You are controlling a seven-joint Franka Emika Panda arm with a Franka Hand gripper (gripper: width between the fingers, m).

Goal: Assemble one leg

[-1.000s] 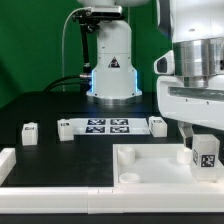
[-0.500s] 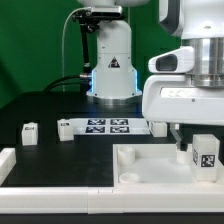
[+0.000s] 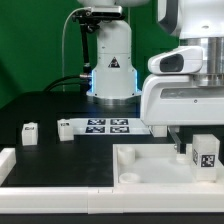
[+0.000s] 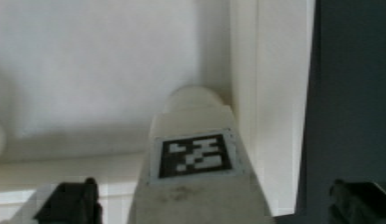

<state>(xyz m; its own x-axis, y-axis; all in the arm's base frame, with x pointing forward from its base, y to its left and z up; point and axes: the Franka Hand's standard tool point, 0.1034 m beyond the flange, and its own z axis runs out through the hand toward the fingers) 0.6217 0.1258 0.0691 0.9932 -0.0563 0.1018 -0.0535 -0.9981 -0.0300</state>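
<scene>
The hand (image 4: 208, 205) hangs wide open, released, astride a tagged leg (image 3: 206, 154) at the frame's lower right, standing in the white tray-like piece (image 3: 150, 166) on the dark worktop (image 3: 50, 110).

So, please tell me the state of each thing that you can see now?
claw: open, its fingers on either side of the leg, not closed on it.
leg: upright at a corner of the tabletop piece.
tabletop piece: flat on the table.
loose leg: standing alone on the table.
marker board: flat.
</scene>
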